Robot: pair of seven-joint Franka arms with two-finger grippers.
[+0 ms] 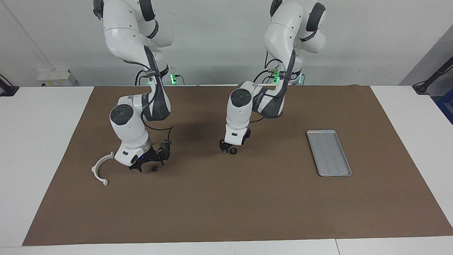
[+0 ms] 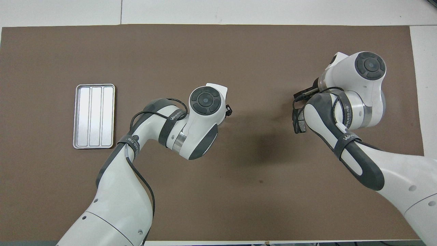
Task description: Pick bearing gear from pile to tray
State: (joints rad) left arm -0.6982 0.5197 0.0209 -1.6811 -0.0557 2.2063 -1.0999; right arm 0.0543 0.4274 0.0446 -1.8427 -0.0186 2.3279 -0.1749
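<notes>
Bare mat (image 1: 276, 198) runs open up to the tray (image 1: 328, 152). Toward the right arm's end, 1 white half-ring (image 1: 99, 170) and 1 small black piece (image 1: 154, 169) crowd the mat.

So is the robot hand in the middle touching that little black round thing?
Cannot tell. In the facing view the left gripper sits right at the small black round piece, no clear gap or contact visible. Overhead, the arm hides both.

My left gripper (image 1: 228, 149) is down at a small black gear (image 1: 233, 151) mid-mat (image 1: 247, 212); my right gripper (image 1: 148, 163) is low over the mat, well in from its right-arm edge, beside the white half-ring (image 1: 101, 170).
</notes>
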